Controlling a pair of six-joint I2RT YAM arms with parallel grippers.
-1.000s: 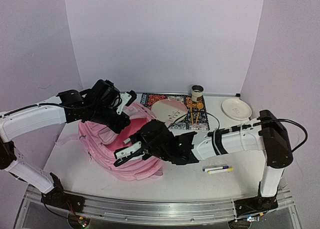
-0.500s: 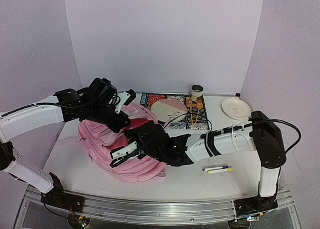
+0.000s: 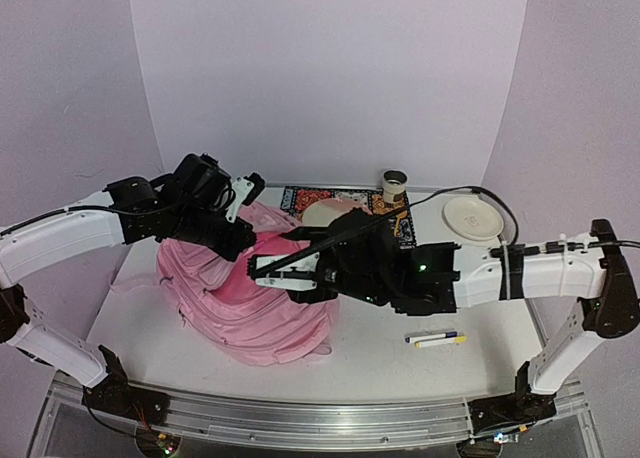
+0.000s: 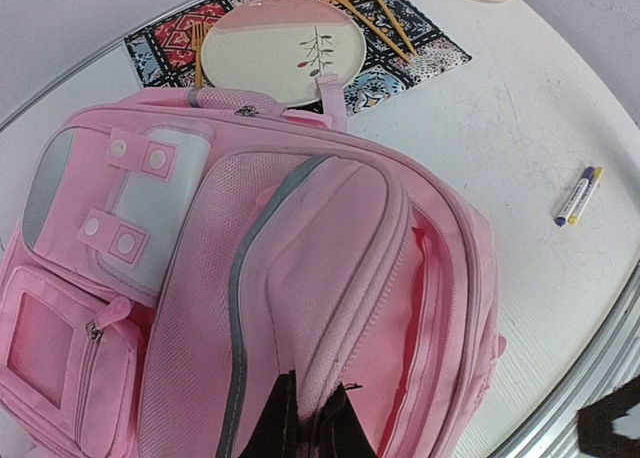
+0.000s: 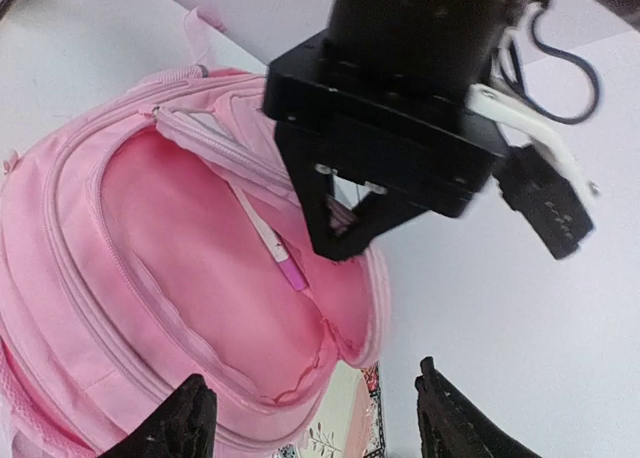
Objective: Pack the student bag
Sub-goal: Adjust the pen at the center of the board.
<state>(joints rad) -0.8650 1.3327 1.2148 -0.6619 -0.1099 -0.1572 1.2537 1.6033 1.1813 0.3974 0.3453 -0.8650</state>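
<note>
The student bag point(image 3: 230, 313), a big pink backpack, lies on the table with its main compartment held open point(image 5: 190, 278). My left gripper point(image 3: 243, 240) is shut on the bag's zip edge point(image 4: 312, 403) and holds the flap up; its black fingers point(image 5: 345, 233) also show in the right wrist view. A white pen with a purple end point(image 5: 272, 243) lies inside against the pink lining. Just above the opening, my right gripper point(image 5: 315, 423) stands open with nothing between its fingers, seen in the top view over the bag's right side point(image 3: 270, 273).
Two markers point(image 3: 435, 338) lie on the table right of the bag. Behind it a patterned placemat point(image 4: 420, 38) carries a pink-and-white plate point(image 4: 290, 50) and wooden cutlery point(image 4: 385, 23). A cup point(image 3: 395, 186) and a white plate point(image 3: 472, 216) stand at the back right.
My right gripper opened and drew up and back out of the bag, and the pen now lies inside. The left gripper kept its hold on the flap.
</note>
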